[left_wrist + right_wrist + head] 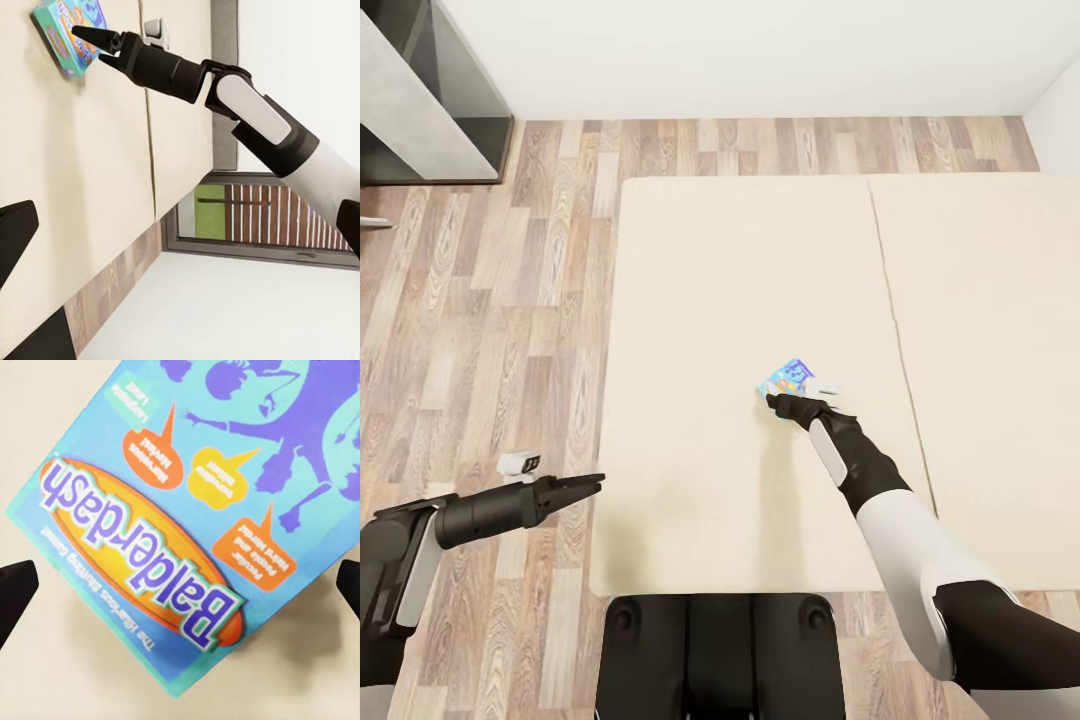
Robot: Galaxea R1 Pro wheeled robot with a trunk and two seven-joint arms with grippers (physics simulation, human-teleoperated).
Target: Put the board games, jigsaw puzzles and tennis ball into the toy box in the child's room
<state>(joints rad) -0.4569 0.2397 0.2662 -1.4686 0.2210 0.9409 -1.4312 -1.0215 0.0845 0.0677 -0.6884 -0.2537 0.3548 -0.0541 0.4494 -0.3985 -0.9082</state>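
A small blue board game (790,376), a flat box printed "Balderdash", lies on the cream mattress of the bed (710,280), near the seam between its two sections. My right gripper (776,402) hovers at the box's near edge. In the right wrist view the box (187,510) lies between the spread dark fingertips (16,589), so that gripper (180,585) is open and holds nothing. The left wrist view shows the right gripper (88,34) pointing at the box (69,36). My left gripper (590,486) hangs open and empty over the floor just left of the bed.
Wood-plank floor (490,330) runs along the bed's left side. A dark and grey cabinet (420,90) stands at the far left. A white wall (760,50) closes the far end; a window (262,217) shows beyond the bed.
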